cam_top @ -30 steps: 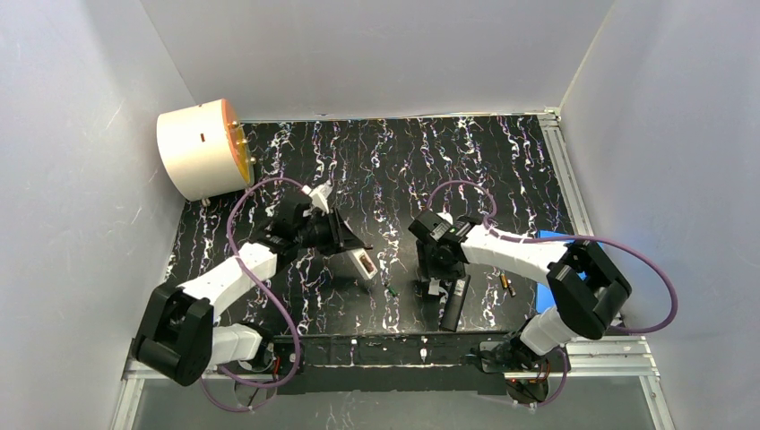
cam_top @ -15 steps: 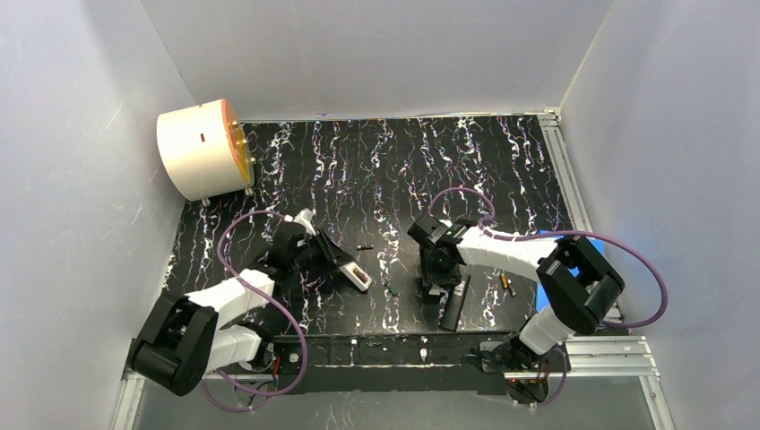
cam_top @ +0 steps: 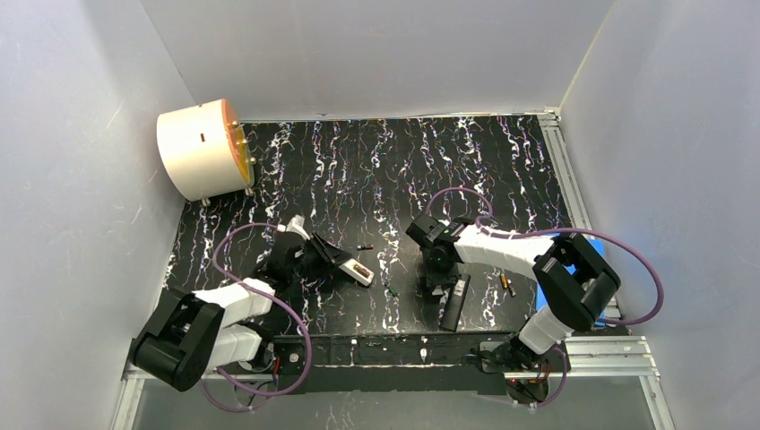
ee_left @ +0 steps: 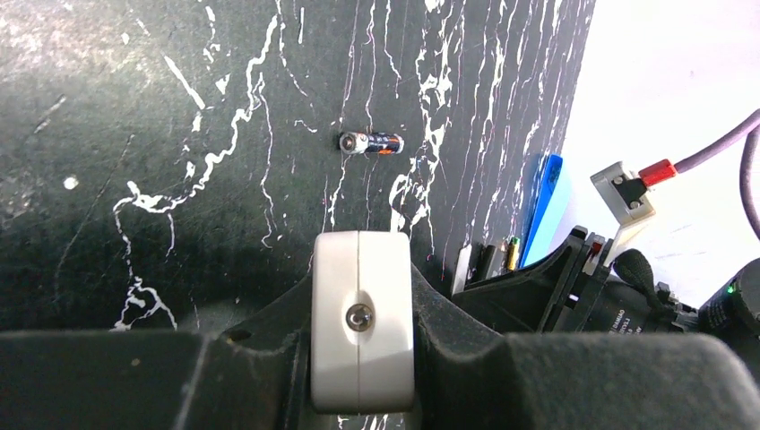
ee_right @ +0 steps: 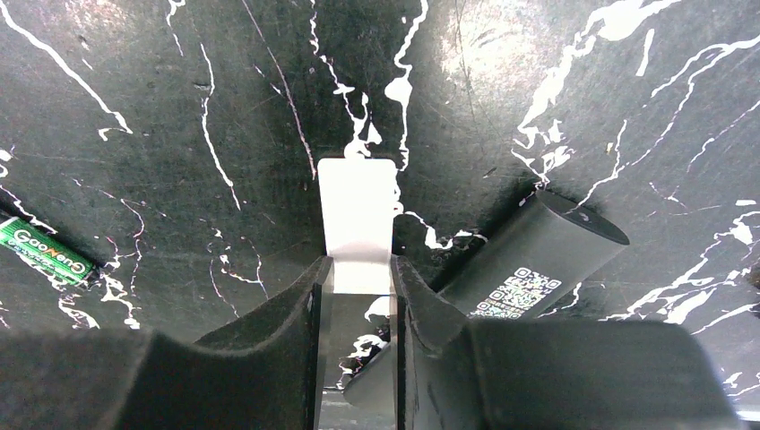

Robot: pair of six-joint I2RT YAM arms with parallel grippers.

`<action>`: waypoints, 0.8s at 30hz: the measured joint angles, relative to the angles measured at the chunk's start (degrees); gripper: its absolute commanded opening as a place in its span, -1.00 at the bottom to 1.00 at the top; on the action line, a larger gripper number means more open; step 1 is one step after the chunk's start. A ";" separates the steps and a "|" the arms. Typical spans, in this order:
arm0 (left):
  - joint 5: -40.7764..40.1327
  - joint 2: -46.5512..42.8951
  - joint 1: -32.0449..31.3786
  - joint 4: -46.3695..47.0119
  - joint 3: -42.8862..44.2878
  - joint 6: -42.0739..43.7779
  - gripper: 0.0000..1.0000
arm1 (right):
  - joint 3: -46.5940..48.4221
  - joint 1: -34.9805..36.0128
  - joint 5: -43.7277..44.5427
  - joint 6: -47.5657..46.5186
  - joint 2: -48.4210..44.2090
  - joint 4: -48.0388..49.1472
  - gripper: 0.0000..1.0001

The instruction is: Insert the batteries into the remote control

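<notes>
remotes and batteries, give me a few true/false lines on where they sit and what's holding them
1. The left gripper is shut on the white remote. True.
2. The right gripper holds the black remote. False: it clamps a flat white piece, and the black remote lies on the table beside it.
3. A green battery lies loose on the table. True.
4. The dark battery touches the white remote. False: it lies apart, ahead of the remote's end.
</notes>
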 measured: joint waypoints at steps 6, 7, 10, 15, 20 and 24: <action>-2.16 -2.21 0.00 -0.76 -3.45 -1.31 -0.19 | 0.46 0.07 -0.17 -1.07 0.39 0.02 -0.43; -2.49 -2.51 0.00 -1.75 -3.80 -1.31 -0.13 | 0.68 0.07 -0.24 -1.27 0.57 0.00 -0.43; -3.15 -4.42 -0.07 -3.96 -3.82 -1.36 -0.03 | 1.36 0.11 -0.46 -1.88 1.20 0.09 -0.42; -3.80 -7.93 -0.26 -8.83 -3.21 -1.29 0.17 | 2.05 0.11 -0.68 -2.25 1.88 0.07 -0.28; -4.52 -11.04 -0.26 -17.11 -0.98 -1.09 0.29 | 2.40 0.11 -1.07 -2.32 2.14 -0.09 -0.09; -5.66 -12.76 -0.26 -26.53 2.32 -0.68 0.38 | 2.75 0.15 -1.36 -2.29 2.49 -0.28 -0.06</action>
